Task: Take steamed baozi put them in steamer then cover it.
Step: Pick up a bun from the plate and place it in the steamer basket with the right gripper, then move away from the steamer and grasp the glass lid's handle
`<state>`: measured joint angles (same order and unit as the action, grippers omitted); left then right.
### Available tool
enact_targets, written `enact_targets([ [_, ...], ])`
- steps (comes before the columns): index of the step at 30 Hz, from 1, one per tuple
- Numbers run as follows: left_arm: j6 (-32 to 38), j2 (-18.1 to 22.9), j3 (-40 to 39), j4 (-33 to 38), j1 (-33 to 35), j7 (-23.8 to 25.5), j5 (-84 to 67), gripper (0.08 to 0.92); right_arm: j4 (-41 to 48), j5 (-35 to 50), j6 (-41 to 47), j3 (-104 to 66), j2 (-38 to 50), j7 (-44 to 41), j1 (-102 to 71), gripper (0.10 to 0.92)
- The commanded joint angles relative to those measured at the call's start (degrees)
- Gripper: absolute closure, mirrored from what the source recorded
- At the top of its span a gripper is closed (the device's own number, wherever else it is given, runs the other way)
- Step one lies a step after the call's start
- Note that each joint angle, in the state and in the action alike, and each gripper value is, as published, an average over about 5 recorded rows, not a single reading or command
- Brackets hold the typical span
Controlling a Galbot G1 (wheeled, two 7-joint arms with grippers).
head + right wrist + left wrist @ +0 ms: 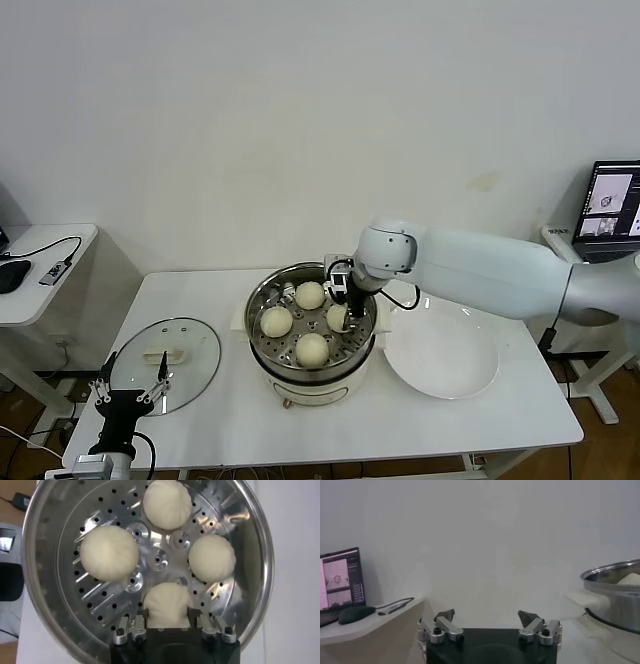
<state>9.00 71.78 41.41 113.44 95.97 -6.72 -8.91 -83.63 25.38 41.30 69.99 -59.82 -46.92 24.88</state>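
The steamer (258, 335) stands mid-table on its white base. Several off-white baozi lie on its perforated tray: one at the back (310, 295), one on the left (276, 321), one at the front (312, 349). My right gripper (345, 318) reaches down into the pot and its fingers press both sides of one more baozi (167, 602) at the tray's right. The right wrist view shows the other buns (109, 553) around the tray. The glass cover (185, 375) lies flat at the table's left. My left gripper (130, 388) is open and empty at the front left edge.
A flat white plate (440, 352) lies right of the steamer. A side desk with a mouse (10, 272) stands far left, a laptop (610, 205) far right. The steamer's rim and handle (615, 592) show in the left wrist view.
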Motion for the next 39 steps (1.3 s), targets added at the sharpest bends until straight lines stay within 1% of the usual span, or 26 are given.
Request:
enact_targets([
  [1, 0.1, -0.1, 0.1, 0.1, 0.0, 0.0, 0.1, 0.177, -3.1, -0.5, 0.2, -3.1, 2.7, -0.2, 1.1, 0.350],
  [5, 0.1, -0.1, 0.1, 0.2, -0.2, 0.0, 0.0, 0.177, -6.0, 0.4, -0.4, -5.5, 6.1, -0.2, 2.0, 0.242],
  [9, 0.1, 0.0, 0.0, 0.2, -0.1, 0.0, 0.1, 0.177, -10.2, 2.7, -2.4, -10.2, 10.7, 3.8, -0.4, 0.206],
  [12, 0.2, -0.1, 0.2, 0.0, -0.1, 0.0, 0.1, 0.177, -13.7, 6.5, -5.4, -16.5, 15.2, 12.4, -6.2, 0.203],
  [15, 0.3, -0.1, 0.2, -0.1, -0.1, 0.0, 0.1, 0.177, -17.0, 9.1, -11.8, -25.6, 20.4, 24.6, -17.8, 0.202],
  [18, 0.4, 0.1, 0.1, -0.2, -0.3, 0.0, 0.1, 0.177, -19.0, 7.1, -20.8, -34.6, 24.4, 34.3, -30.6, 0.203],
  [22, 0.7, 0.3, -0.3, -0.2, -0.4, 0.1, 0.0, 0.177, -19.9, 1.3, -31.3, -50.3, 26.0, 40.6, -49.8, 0.203],
  [26, -0.1, 0.6, -1.0, 0.2, -0.1, -0.5, -0.3, 0.177, -19.8, -2.6, -39.8, -65.0, 24.1, 43.9, -64.8, 0.203],
  [30, -0.2, 1.2, -1.7, 0.2, 0.0, -1.0, 0.2, 0.177, -19.4, -8.2, -45.9, -81.6, 18.2, 42.8, -79.7, 0.203],
  [35, -0.5, 2.4, -2.5, -0.7, -0.5, -2.5, 3.3, 0.177, -21.7, -13.8, -47.8, -99.8, 5.3, 36.6, -92.5, 0.203],
  [39, -3.1, 2.4, -3.3, -1.6, -0.6, -5.3, 10.8, 0.177, -24.7, -15.0, -46.7, -109.6, -4.2, 32.2, -99.0, 0.203],
])
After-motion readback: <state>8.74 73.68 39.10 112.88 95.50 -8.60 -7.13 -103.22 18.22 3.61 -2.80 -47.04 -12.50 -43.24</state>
